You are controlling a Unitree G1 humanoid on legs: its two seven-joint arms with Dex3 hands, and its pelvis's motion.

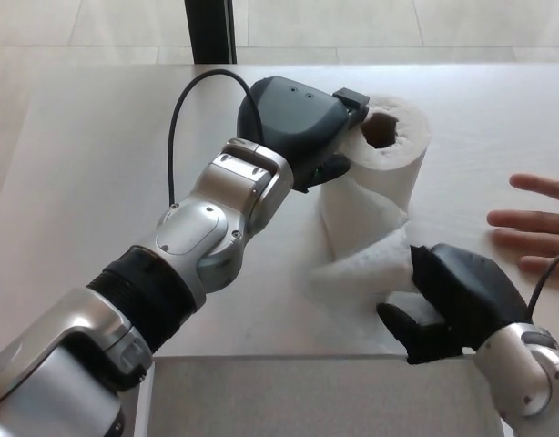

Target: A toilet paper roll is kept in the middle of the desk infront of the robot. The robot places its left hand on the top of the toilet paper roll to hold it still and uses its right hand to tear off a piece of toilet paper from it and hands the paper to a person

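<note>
A white toilet paper roll (389, 159) stands upright in the middle of the pale desk (88, 164). My left hand (298, 127) rests against its top left side, fingers curled at the roll's rim. A strip of paper (361, 250) hangs from the roll and bunches up toward the desk's near edge. My right hand (452, 300) is shut on the crumpled end of that strip, close below the roll. A person's open hand (534, 228) lies on the desk at the right edge.
A dark post (209, 30) stands behind the desk's far edge. The desk's near edge runs just under my right hand, with floor below it.
</note>
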